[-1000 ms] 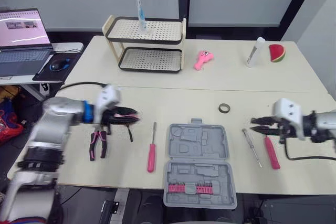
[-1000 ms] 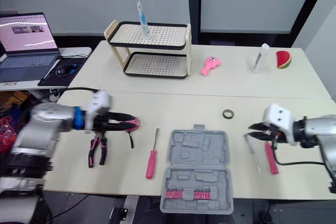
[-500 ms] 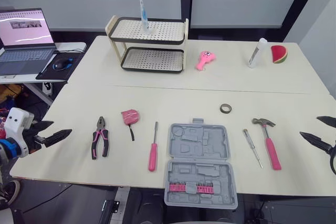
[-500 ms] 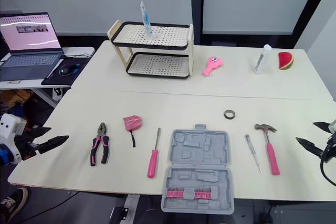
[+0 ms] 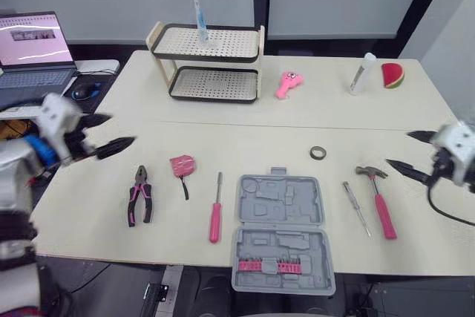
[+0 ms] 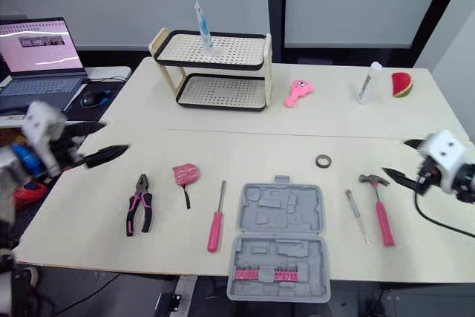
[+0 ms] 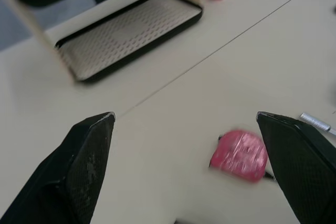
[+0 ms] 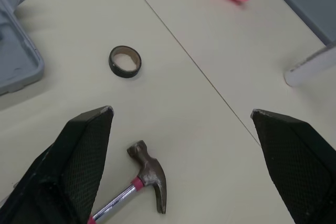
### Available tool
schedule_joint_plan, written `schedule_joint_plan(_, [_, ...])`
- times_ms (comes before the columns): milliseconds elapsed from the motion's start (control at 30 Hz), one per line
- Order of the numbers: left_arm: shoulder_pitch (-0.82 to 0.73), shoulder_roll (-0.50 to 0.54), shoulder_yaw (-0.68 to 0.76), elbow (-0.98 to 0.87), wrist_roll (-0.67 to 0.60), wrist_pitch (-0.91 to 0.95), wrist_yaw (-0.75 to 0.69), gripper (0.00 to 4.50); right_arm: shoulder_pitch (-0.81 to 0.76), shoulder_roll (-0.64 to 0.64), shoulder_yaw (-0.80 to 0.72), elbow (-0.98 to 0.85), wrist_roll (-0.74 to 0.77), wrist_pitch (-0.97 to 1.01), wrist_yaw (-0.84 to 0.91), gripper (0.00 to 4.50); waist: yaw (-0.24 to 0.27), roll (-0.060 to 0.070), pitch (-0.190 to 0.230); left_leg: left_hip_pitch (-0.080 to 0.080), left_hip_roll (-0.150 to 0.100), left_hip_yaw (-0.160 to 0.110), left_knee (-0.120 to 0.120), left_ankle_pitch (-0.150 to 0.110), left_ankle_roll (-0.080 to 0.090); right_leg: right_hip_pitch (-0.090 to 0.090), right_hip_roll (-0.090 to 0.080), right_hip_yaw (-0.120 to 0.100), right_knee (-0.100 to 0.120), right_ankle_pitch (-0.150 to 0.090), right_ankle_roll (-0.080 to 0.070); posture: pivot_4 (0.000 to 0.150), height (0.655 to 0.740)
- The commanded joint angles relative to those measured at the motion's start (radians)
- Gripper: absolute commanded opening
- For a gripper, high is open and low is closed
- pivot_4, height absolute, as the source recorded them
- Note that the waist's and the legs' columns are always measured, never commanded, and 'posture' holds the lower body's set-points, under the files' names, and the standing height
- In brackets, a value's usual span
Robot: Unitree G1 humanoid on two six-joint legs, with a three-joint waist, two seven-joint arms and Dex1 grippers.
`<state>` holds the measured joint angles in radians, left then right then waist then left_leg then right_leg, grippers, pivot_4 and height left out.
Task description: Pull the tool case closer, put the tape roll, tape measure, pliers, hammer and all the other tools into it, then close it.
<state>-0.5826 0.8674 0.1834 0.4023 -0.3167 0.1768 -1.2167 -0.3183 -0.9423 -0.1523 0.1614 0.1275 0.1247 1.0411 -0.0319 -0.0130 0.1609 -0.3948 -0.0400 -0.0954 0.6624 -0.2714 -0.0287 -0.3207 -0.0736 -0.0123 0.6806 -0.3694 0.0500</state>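
- Currently both effectors are empty, with their fingers spread wide: the left gripper [image 5: 119, 130] hangs well to the left of the tool case [image 5: 280, 235], the right gripper [image 5: 398, 148] well to its right
- The tool case lies opened flat, both grey moulded halves facing up, a row of pink bits [image 5: 274, 266] in the nearer half; it looks like stiff, light plastic that should slide easily, and the small tab on its far rim or a side wall seems the likeliest place to take hold
- Just right of the case lies the hammer [image 5: 378, 198], head pointing away; probably head-heavy, so pinch the pink handle close to the head to keep it from tipping
- Between hammer and case lies a slim screwdriver [image 5: 356, 208]; thin, round and likely to roll
- Beyond the case's far right corner sits the tape roll [image 5: 318, 153], a small low ring; pinch across its wall or its whole width
- Just left of the case lies the pink-handled screwdriver [image 5: 215, 213]; its handle offers the widest grip
- Farther left and slightly beyond sits the tape measure [image 5: 182, 164], compact and rounded with a dark strap trailing; possibly slippery, so squeeze its flat sides
- Farthest left lie the pliers [image 5: 139, 198], handles towards the robot; stiff and fairly heavy, best taken near the pivot so that the handles do not swing apart
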Motion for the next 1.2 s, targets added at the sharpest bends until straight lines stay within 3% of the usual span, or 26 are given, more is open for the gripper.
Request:
schedule_joint_plan(33, [-0.040,-0.041,-0.086,-0.137,-0.012,0.057,-0.022,4.50,-0.082,0.025,0.088,0.029,-0.062,0.030,-0.026,4.48,-0.001,0.000,0.000,-0.001,0.000,0.000,0.000,0.000,0.000,0.000,0.000,0.000,0.000,0.000,0.000,0.150,0.7400])
schedule_joint_plan(267, [-0.147,-0.288,-0.322,-0.269,0.044,0.044,0.001,4.50,-0.280,0.203,0.311,0.211,-0.206,-0.006,-0.068,4.48,-0.005,0.000,0.000,-0.003,0.001,0.003,0.001,0.000,0.000,-0.003,0.001,-0.001,0.000,0.000,0.000,0.150,0.7400])
schedule_joint_plan(400, [-0.153,-0.393,-0.384,-0.236,0.099,0.006,0.059,4.50,-0.341,0.300,0.325,0.354,-0.219,-0.037,-0.134,3.55,-0.009,0.000,0.000,-0.003,0.001,0.007,0.001,0.000,0.000,-0.003,0.001,-0.001,0.000,0.000,0.000,0.150,0.7400])
schedule_joint_plan(467, [-0.150,-0.414,-0.399,-0.229,0.118,-0.004,0.074,4.50,-0.364,0.322,0.334,0.411,-0.236,-0.060,-0.157,2.86,-0.009,0.000,0.000,-0.003,0.001,0.007,0.001,0.000,-0.001,-0.003,0.001,-0.001,0.000,0.000,0.000,0.150,0.7400])
schedule_joint_plan(600, [-0.131,-0.441,-0.422,-0.242,0.138,-0.006,0.098,4.50,-0.397,0.370,0.345,0.507,-0.250,-0.079,-0.185,2.86,-0.011,0.000,0.000,-0.004,0.001,0.008,0.001,0.001,-0.001,-0.005,0.000,0.000,0.001,0.000,0.000,0.150,0.7400])
schedule_joint_plan(700, [-0.119,-0.447,-0.423,-0.265,0.139,0.007,0.104,4.50,-0.425,0.389,0.344,0.568,-0.259,-0.080,-0.201,2.35,-0.018,0.000,0.000,-0.004,0.001,0.008,0.001,0.001,-0.001,-0.006,0.001,0.000,0.001,0.000,0.000,0.150,0.7400])
schedule_joint_plan(1033, [-0.111,-0.462,-0.443,-0.288,0.147,0.027,0.120,4.50,-0.512,0.462,0.353,0.739,-0.276,-0.084,-0.220,2.35,-0.025,0.000,0.000,-0.004,0.001,0.008,0.001,0.001,-0.001,-0.006,0.001,0.001,0.001,0.000,0.000,0.150,0.7400])
schedule_joint_plan(1200, [-0.111,-0.467,-0.447,-0.290,0.150,0.033,0.125,4.50,-0.537,0.475,0.365,0.795,-0.291,-0.091,-0.225,1.69,-0.026,0.000,0.000,-0.003,0.002,0.008,0.001,0.001,-0.001,-0.006,0.001,0.001,0.001,0.000,0.000,0.150,0.7400])
